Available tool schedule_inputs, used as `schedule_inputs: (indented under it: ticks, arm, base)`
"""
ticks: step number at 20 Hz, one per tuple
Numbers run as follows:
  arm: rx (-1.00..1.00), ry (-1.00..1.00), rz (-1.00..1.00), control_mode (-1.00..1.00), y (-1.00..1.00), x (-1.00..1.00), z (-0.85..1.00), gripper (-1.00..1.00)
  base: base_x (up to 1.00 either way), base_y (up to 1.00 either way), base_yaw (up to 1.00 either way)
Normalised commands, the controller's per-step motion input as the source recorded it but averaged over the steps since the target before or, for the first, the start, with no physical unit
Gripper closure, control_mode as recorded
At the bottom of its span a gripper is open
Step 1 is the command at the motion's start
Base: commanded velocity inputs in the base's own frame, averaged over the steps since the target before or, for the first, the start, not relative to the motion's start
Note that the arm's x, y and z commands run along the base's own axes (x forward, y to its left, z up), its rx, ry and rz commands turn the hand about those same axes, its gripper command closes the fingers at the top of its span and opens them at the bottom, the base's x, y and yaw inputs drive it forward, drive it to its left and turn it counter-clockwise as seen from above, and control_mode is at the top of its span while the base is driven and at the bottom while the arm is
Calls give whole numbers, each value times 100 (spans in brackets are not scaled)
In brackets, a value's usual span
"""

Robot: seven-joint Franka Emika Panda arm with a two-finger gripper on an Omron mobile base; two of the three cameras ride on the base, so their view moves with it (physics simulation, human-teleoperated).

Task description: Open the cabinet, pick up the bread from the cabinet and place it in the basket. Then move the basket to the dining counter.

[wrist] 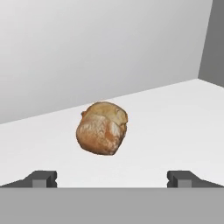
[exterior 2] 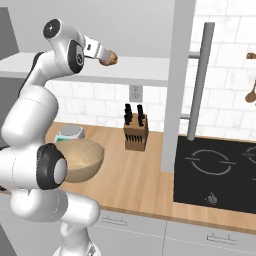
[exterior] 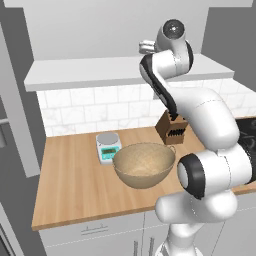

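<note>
The bread, a small golden-brown roll, lies on the pale shelf of the open cabinet. My gripper is open, its two fingertips spread wide just short of the roll and touching nothing. In the right base view the gripper reaches up into the cabinet with the bread right at its tips. The tan woven basket sits on the wooden worktop below, also seen beside my arm in the right base view. The gripper is at shelf height above it. The dining counter is out of view.
A white-and-teal scale stands just left of the basket, and a knife block stands behind it by the tiled wall. The open cabinet door with its bar handle hangs to the right, above a black cooktop.
</note>
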Motion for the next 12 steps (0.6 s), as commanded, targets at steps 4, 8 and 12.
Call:
schedule_inputs:
  ticks: [4,8,12]
  arm:
    - [0,0,0,-100,0,6,-3,-100]
    - [0,0,0,-100,0,4,-14,-100]
    - [0,0,0,-100,1,33,-25,-100]
  base:
    - [0,0,0]
    - [0,0,0]
    - [0,0,0]
